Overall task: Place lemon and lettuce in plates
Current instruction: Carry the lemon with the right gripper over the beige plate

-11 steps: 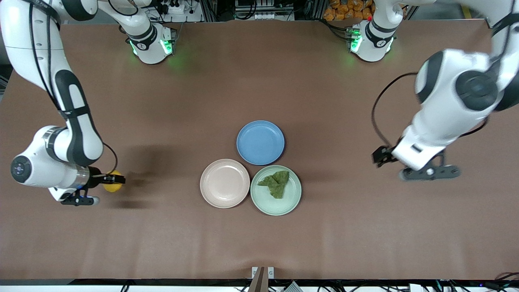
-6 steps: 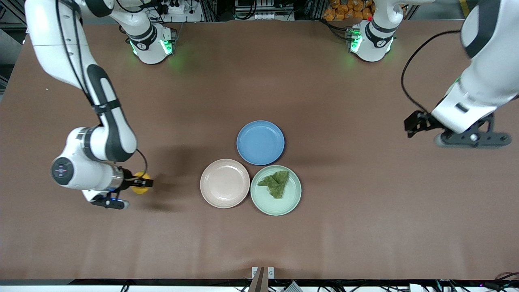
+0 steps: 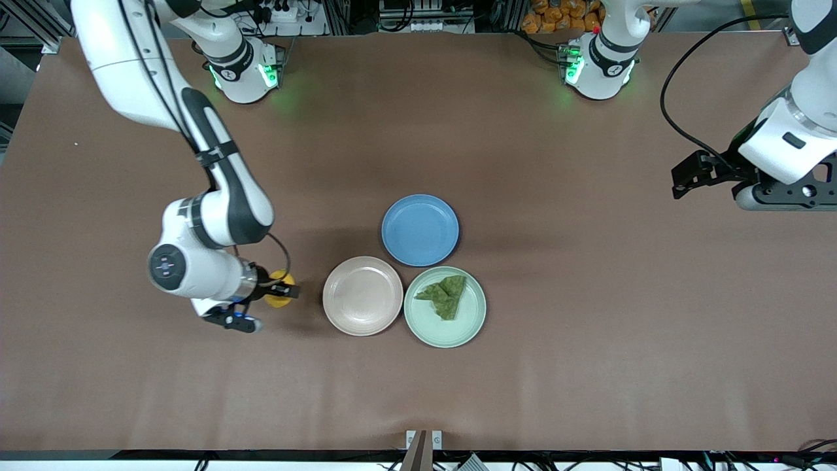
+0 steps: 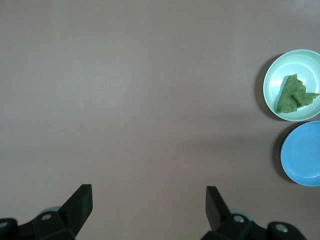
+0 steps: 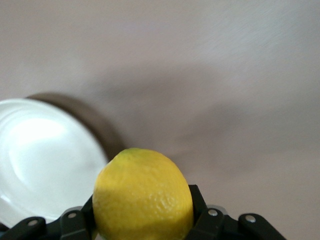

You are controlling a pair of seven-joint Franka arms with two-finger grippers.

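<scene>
My right gripper (image 3: pixel 282 290) is shut on the yellow lemon (image 3: pixel 277 299) and holds it above the bare table, beside the beige-pink plate (image 3: pixel 363 296) on the right arm's side. The lemon (image 5: pixel 143 196) fills the right wrist view between the fingers, with that plate's rim (image 5: pixel 30 165) close by. The dark green lettuce (image 3: pixel 446 296) lies in the mint green plate (image 3: pixel 444 330), which touches the beige-pink one. My left gripper (image 3: pixel 694 175) is open and empty, raised over the left arm's end of the table. The left wrist view shows the lettuce (image 4: pixel 293 93) in the mint plate (image 4: pixel 272 80).
A blue plate (image 3: pixel 420 229) stands farther from the front camera, touching only the mint green plate; it also shows in the left wrist view (image 4: pixel 302 153). The two robot bases stand at the table's back edge. Brown table surface (image 3: pixel 588 340) lies all around the plates.
My right gripper has carried the lemon toward the beige-pink plate. My left arm has pulled up and away toward its own end of the table. The lettuce and plates have not moved.
</scene>
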